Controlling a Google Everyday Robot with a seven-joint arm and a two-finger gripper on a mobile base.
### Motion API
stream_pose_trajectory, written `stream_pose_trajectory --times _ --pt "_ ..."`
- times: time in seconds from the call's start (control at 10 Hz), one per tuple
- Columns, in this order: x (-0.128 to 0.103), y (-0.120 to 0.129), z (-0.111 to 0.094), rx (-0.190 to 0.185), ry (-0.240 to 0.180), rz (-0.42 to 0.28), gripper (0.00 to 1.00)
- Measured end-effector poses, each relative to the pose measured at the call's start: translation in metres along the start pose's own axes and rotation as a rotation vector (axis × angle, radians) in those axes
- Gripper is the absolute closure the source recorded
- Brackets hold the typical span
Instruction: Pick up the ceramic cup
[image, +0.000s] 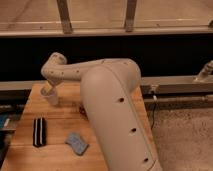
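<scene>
Pincer (48, 89) hangs low over the bench's (57, 122) back-left corner, open or closed I can't tell, with what looks like the ceramic cup (52, 98) upright directly beneath it, contact unclear, and approach is slanted.

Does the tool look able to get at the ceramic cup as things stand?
Probably yes. The tool hangs over the far corner of the wooden table, right at the ceramic cup, with nothing visible between them; the blue sponge and black bar lie well clear.
</scene>
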Motion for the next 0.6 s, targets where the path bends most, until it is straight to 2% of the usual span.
stream_pose_trajectory --times 0.3,0.4,0.6 --pt "0.009 0.0 0.023 -0.037 -0.011 0.041 0.2" --pt "0.014 0.004 0.031 -0.058 -0.013 0.049 0.25" --pt "0.019 0.014 0.036 -0.088 -0.024 0.043 0.42"
